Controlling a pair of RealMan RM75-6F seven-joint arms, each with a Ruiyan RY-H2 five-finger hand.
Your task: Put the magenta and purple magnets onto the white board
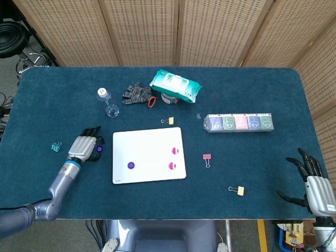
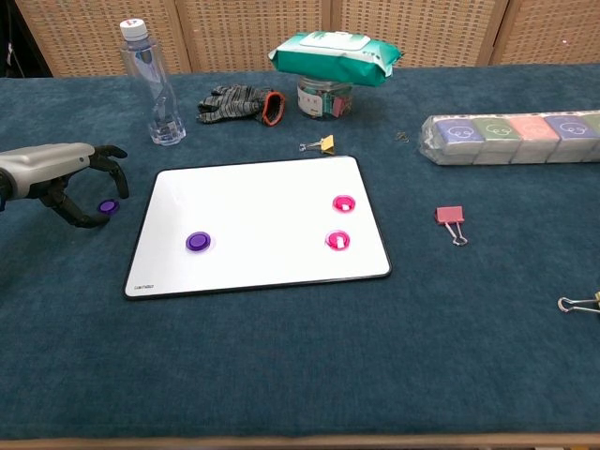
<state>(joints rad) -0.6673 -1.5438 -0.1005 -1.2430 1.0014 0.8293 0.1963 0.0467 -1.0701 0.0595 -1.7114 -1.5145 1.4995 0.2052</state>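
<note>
The white board (image 1: 148, 144) (image 2: 262, 187) lies flat mid-table. On it sit one purple magnet (image 1: 130, 165) (image 2: 198, 241) and two magenta magnets (image 1: 175, 151) (image 2: 344, 202), the other being (image 1: 171, 166) (image 2: 337, 240). A second purple magnet (image 1: 98, 149) (image 2: 108, 207) lies on the blue cloth just left of the board. My left hand (image 1: 83, 147) (image 2: 62, 172) hovers beside it, fingers arched over it and thumb below, without holding it. My right hand (image 1: 315, 186) hovers over the table's front right corner, fingers spread and empty.
Behind the board are a water bottle (image 1: 107, 102) (image 2: 155, 84), a grey glove (image 1: 137, 94), a wipes pack (image 1: 175, 85) on a jar, and a row of small boxes (image 1: 239, 123). Binder clips lie about: teal (image 1: 55, 147), pink (image 1: 207, 158), yellow (image 1: 237, 189).
</note>
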